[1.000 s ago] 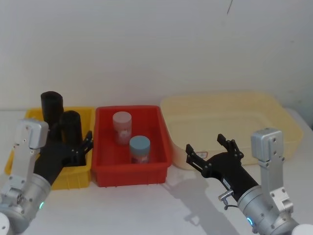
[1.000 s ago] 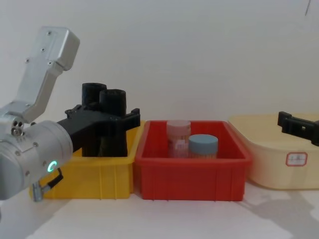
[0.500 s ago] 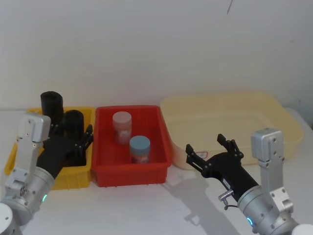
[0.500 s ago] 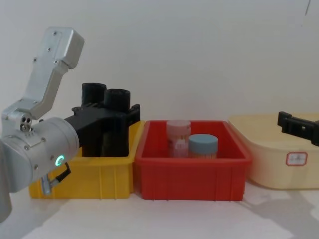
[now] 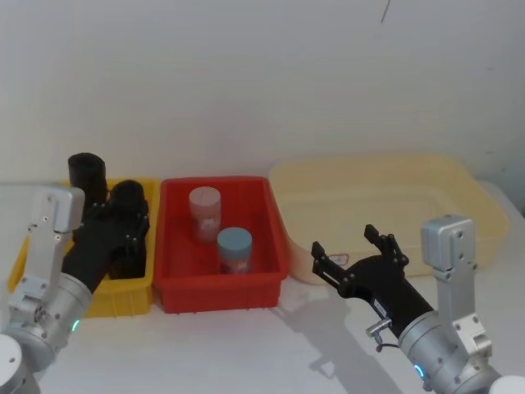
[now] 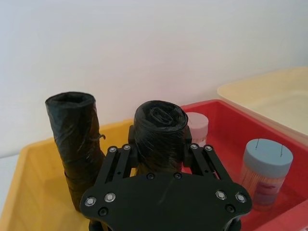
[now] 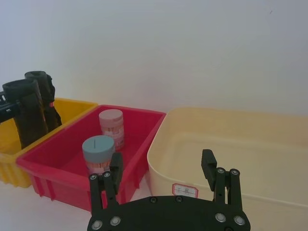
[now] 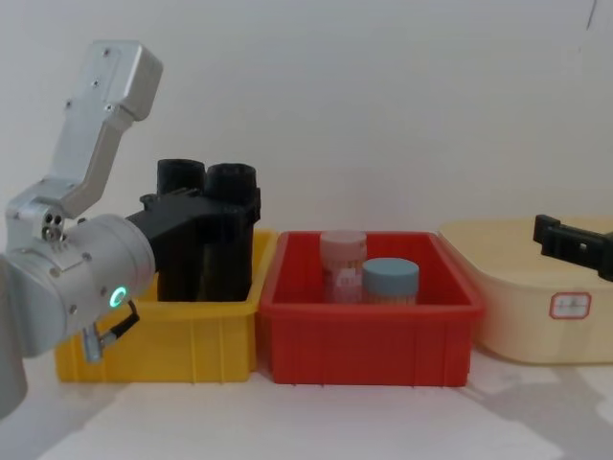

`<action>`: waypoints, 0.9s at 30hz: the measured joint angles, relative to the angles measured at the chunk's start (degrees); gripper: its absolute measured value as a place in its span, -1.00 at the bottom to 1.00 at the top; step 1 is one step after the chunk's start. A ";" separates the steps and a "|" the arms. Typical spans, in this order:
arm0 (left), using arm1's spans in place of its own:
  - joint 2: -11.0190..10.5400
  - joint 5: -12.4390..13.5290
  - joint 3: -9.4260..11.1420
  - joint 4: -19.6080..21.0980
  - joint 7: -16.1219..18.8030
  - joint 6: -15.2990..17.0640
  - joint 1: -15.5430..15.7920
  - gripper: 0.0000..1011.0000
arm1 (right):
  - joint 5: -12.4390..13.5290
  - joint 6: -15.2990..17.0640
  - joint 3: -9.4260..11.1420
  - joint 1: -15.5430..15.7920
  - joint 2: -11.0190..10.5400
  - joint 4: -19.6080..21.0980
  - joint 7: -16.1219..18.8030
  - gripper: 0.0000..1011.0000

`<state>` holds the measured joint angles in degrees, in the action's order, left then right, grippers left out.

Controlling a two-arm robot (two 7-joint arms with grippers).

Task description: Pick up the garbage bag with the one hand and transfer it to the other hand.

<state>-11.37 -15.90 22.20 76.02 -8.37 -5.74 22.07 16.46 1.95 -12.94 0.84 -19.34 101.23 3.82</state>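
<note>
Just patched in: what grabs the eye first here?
The left gripper sits around the garbage bag, which stands upright in the yellow bin beside a second black roll. The right gripper hangs open in front of the cream tub, and a red bin with a pink jar and a blue-lidded jar lies between the two.

white table (image 5: 246,353) | on it: yellow bin (image 5: 123,297); red bin (image 5: 221,294); cream tub (image 5: 385,205)

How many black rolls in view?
2, both upright in the yellow bin: the front roll, held in the left gripper, and the back roll, farther back beside it. Another could hide behind them.
</note>
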 joint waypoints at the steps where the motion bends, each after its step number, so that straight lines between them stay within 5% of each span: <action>1: -0.01 0.12 0.00 0.20 0.01 0.18 0.01 -0.08 | 0.00 0.00 0.00 0.00 0.00 0.00 0.00 0.98; 13: -0.68 2.50 0.86 5.91 0.02 5.47 1.50 -0.21 | 0.00 0.00 0.00 0.00 0.00 0.00 0.00 0.98; 27: 0.56 3.69 3.77 8.48 -5.51 9.43 8.34 -0.27 | 0.00 0.00 0.00 0.00 0.00 0.00 0.00 0.98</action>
<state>-10.81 -12.20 25.97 84.50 -13.88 3.69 30.40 16.46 1.95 -12.94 0.84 -19.34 101.23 3.83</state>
